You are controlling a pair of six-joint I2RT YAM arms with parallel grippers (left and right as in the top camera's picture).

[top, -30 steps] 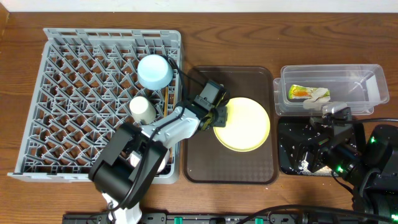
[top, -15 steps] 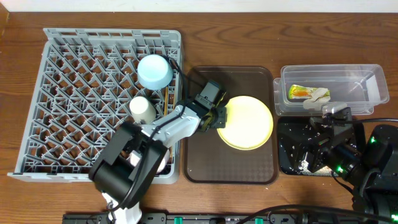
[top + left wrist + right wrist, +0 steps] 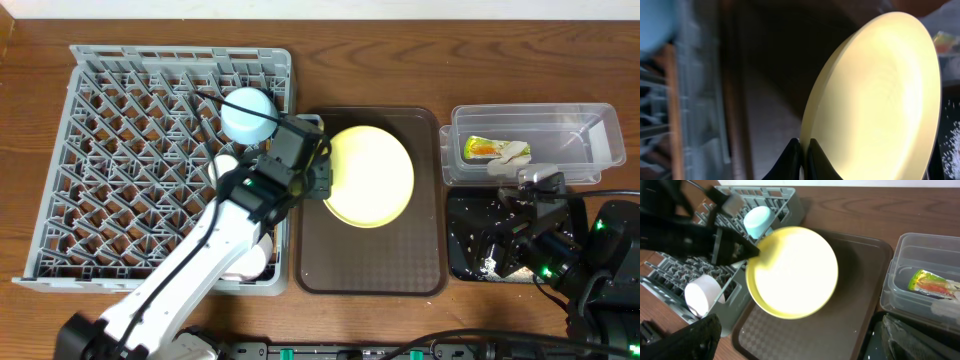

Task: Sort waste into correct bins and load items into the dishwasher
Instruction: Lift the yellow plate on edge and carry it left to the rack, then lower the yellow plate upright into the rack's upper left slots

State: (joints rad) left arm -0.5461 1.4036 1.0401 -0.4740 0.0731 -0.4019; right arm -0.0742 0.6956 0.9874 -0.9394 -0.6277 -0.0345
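My left gripper (image 3: 322, 182) is shut on the left rim of the round yellow plate (image 3: 370, 175), which hangs tilted above the brown tray (image 3: 370, 262). In the left wrist view the black fingertips (image 3: 796, 152) pinch the plate (image 3: 880, 100) edge. The grey dish rack (image 3: 80, 160) holds a light blue bowl (image 3: 248, 115) and a small white cup (image 3: 228, 172). The clear tub (image 3: 590, 150) contains the snack wrapper (image 3: 483, 148) and a white paper scrap (image 3: 515, 152). My right gripper (image 3: 797, 330) stands open and empty beside the black tray (image 3: 470, 255), which has white crumbs in it.
The brown tray lies between the rack and the two bins. My left arm reaches across the rack's right front corner, partly covering a white bowl (image 3: 255, 262) there. Wooden tabletop (image 3: 400, 60) runs behind everything.
The left gripper has lifted the plate off the brown tray, tilted it and carried it back and left toward the rack. The right arm has not moved.
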